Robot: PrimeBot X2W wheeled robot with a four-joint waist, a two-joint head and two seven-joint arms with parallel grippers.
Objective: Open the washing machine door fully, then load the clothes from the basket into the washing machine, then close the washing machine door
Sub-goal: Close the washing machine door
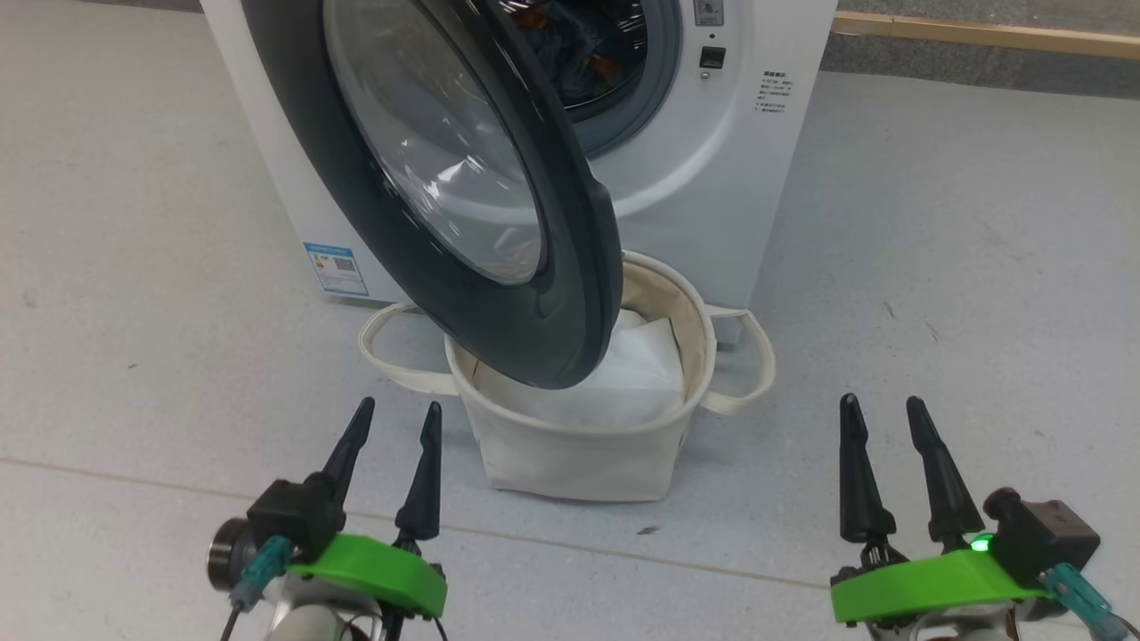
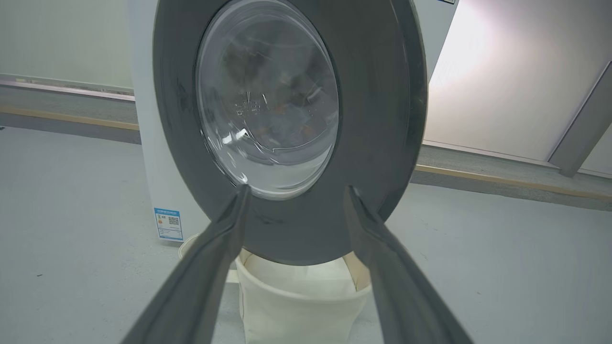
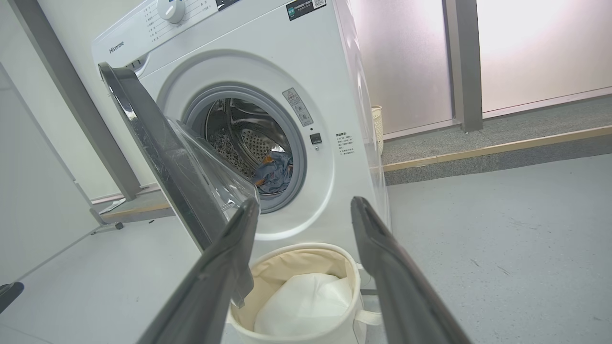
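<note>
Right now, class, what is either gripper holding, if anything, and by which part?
Nothing is held. The left gripper and the right gripper both stand open and empty, clear of the basket.

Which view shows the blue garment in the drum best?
Right wrist view: the light blue denim-like garment lies unobstructed in the grey-ringed steel drum. Head view crops it behind the black-rimmed glass door; left wrist view shows blurred shapes through glass.

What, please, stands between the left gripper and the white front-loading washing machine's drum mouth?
The round black-rimmed glass door, standing partly open above the cream canvas basket, as the left wrist view shows.
</note>
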